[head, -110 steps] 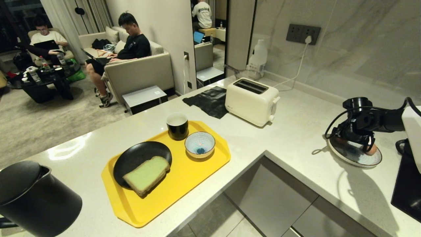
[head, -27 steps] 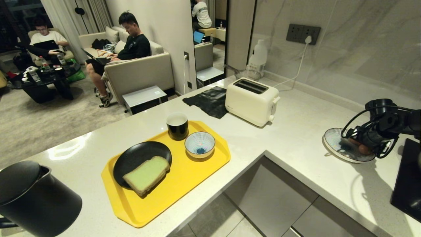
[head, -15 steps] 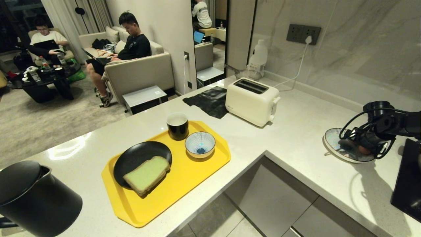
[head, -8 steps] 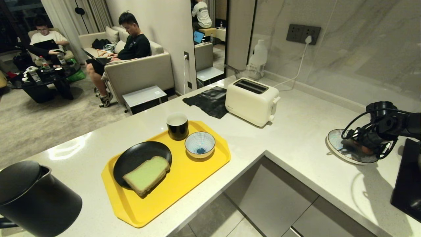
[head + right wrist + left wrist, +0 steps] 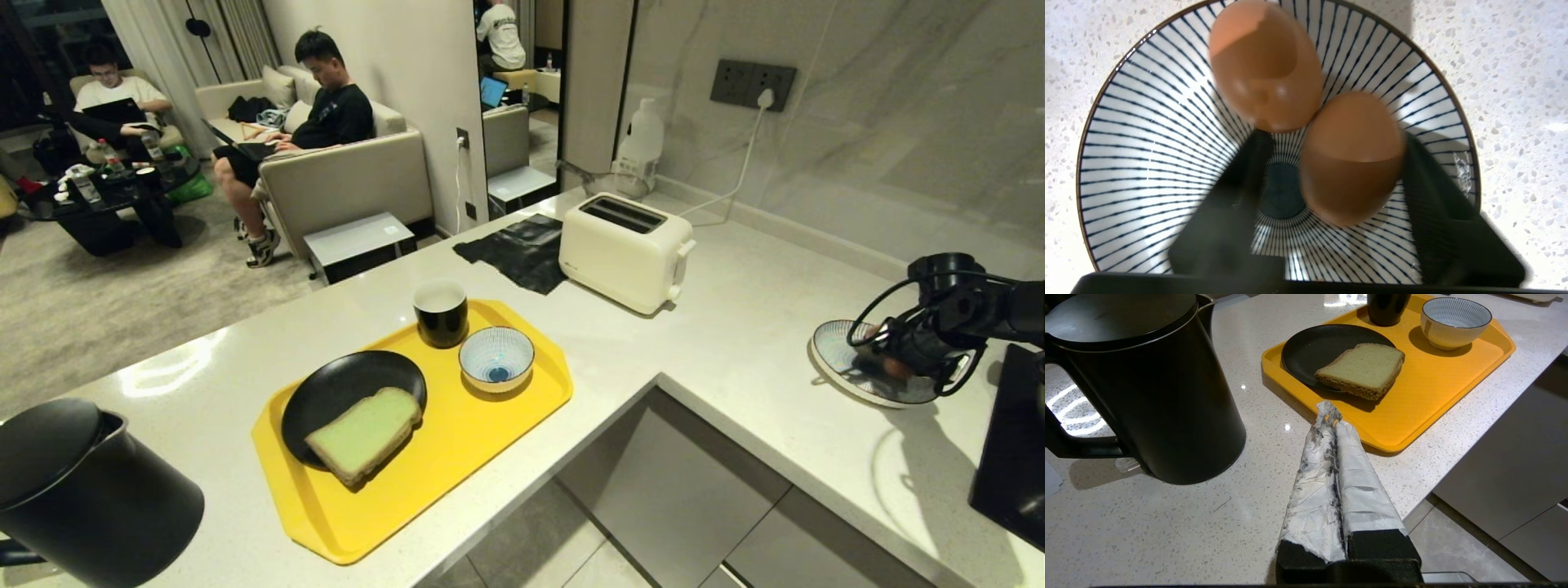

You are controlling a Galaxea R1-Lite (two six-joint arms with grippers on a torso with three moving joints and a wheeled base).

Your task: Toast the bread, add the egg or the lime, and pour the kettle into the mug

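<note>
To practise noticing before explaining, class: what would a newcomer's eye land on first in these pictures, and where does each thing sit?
First, the yellow tray at the counter's middle, bearing the bread on a black plate, the mug and a small striped bowl. Next, the right gripper far right, down in a striped dish around one of two brown eggs. The kettle looms near left.

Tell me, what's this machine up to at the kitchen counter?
The right gripper is down in a striped dish holding two brown eggs. Its fingers sit either side of the nearer egg, with a gap still showing on one side. The bread lies untoasted on a black plate on the yellow tray, beside the mug and a small striped bowl. The toaster stands empty. The left gripper waits shut by the kettle.
</note>
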